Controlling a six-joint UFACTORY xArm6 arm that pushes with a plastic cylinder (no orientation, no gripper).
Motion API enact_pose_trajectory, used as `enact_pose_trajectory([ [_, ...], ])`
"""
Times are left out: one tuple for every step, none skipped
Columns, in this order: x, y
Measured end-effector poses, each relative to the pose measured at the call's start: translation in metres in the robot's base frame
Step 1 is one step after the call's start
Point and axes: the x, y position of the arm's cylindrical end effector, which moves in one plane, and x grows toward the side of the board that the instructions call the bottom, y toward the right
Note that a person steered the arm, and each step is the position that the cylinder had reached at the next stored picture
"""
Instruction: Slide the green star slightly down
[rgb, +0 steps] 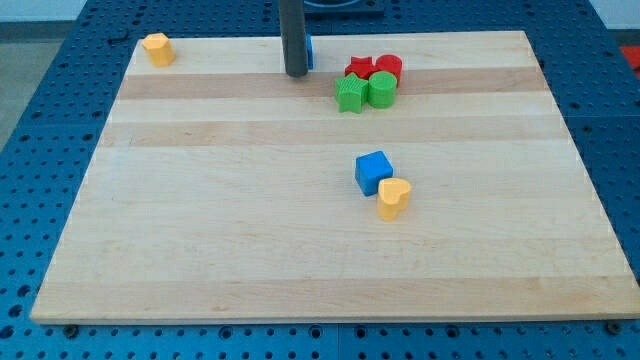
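Nearest me on the bench (200, 250), a yellow heart (394, 198) touches a blue cube (373, 171). Farther up, the green star (350, 95) sits beside a green cylinder (381, 88), with a red star (359, 68) and red cylinder (389, 68) behind. I have no jaws; my tip (296, 74) rests left of the green star, apart from it. A blue block (310, 50) peeks from behind the rod. A yellow block (157, 48) sits top left.

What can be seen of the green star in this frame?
The green star is a small, chunky block in plain matte green with blunt points, lying flat on the wooden board near the view's top, right of centre. Its right side touches the green cylinder, and the red star sits right behind it, seemingly in contact. My tip is to the view's left of it and slightly higher, clearly apart.
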Motion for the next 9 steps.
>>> enact_pose_trajectory([
  [0.013, 0.0],
  [0.014, 0.0],
  [0.02, 0.009],
  [0.021, 0.017],
  [0.02, 0.027],
  [0.019, 0.039],
  [0.021, 0.048],
  [0.026, 0.063],
  [0.026, 0.066],
])
